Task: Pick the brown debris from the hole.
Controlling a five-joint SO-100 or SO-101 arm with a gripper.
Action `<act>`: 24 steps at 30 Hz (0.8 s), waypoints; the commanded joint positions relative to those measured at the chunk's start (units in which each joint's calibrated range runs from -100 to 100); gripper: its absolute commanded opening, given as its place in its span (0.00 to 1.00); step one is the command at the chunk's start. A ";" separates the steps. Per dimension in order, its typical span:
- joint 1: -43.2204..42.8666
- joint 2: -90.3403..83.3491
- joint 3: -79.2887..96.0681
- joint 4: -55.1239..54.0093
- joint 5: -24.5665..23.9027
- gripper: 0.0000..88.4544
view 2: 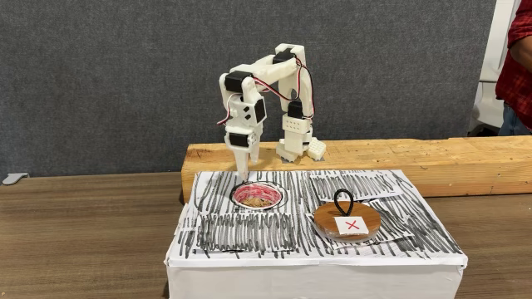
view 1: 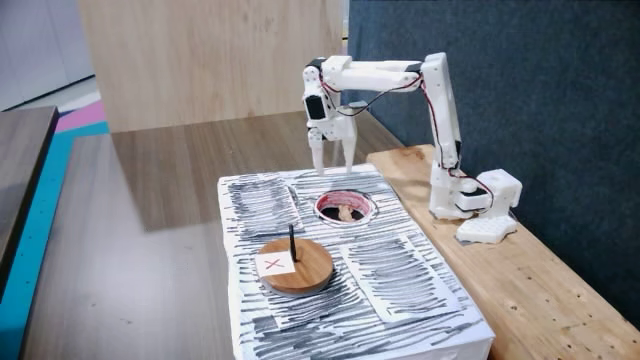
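Above the far rim of the hole point(view 1: 345, 207) hangs the single white arm's end effector point(view 1: 333, 163), pointing straight down, its two fingers a little apart with nothing between them in a fixed view; in the other fixed view the end effector point(view 2: 247, 169) is seen edge-on, and there I cannot tell how far it is spread.

One hole point(view 2: 256, 195) is cut in the top of one white box point(view 2: 316, 270) covered with black scribbled lines. It has a pale rim and a dark red-pink inside. One lump of brown debris point(view 1: 346, 211) lies in the hole, below the fingertips and not touched by them; in the other fixed view the brown debris point(view 2: 257, 198) sits near the middle of the opening.

One round wooden disc point(view 1: 300, 267) rests on the box top, well apart from the hole (it carries a white label with a red X and a thin black loop standing up). In the second fixed view the wooden disc point(view 2: 347, 223) lies to the right of the hole.

The arm's base stands on a pale wooden counter point(view 1: 530, 275) just beside the box. The box sits on a dark wood-grain table point(view 2: 83, 241). A grey felt wall point(view 2: 125, 75) closes the room behind. A person's red sleeve point(view 2: 517, 58) shows at the right edge.
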 commanded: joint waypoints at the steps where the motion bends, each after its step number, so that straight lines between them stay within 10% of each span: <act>1: -0.06 -1.03 0.03 0.36 0.30 0.31; 24: 0.01 7.93 0.12 0.27 0.30 0.32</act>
